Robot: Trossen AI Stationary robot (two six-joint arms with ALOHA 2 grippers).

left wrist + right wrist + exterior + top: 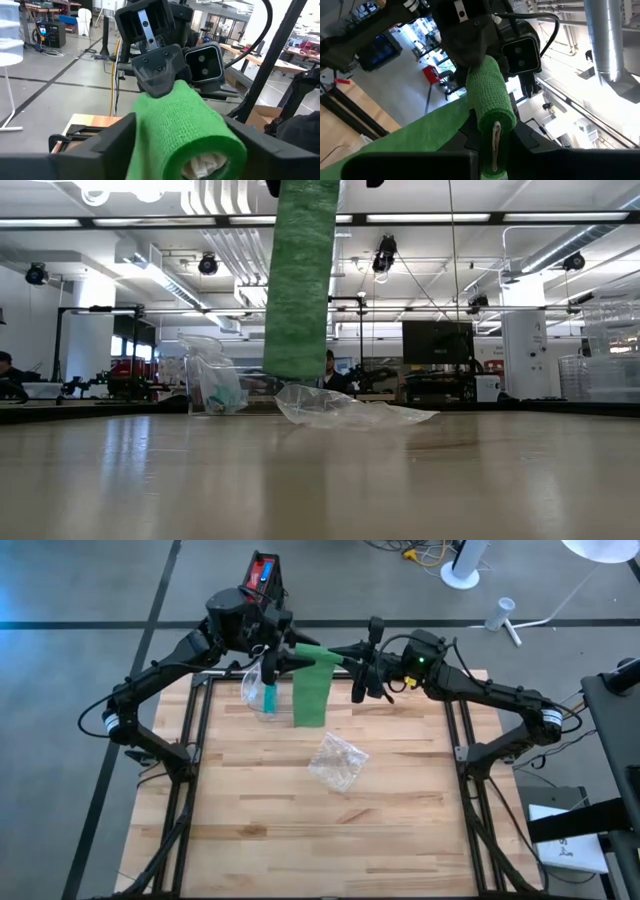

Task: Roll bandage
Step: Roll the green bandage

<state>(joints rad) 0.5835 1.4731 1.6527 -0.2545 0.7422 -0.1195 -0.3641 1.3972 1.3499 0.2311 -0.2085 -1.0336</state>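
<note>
the green bandage roll [318,657] hangs in the air above the table's [300,820] far edge, its long axis running from the left claw [283,653], whose fingers bracket one end part-open, to the right claw [358,667], clamped on the other end, loose tail dangling

Green bandage [312,690], crepe-textured, partly rolled. Rolled portion [187,132] sitting horizontal, raised well above far half of table, white core showing at open end. Loose tail [300,280] hanging straight down from roll as flat strip, lower end reaching almost to tabletop, looking just clear of it. Strip hanging untwisted, edges parallel.
</note>
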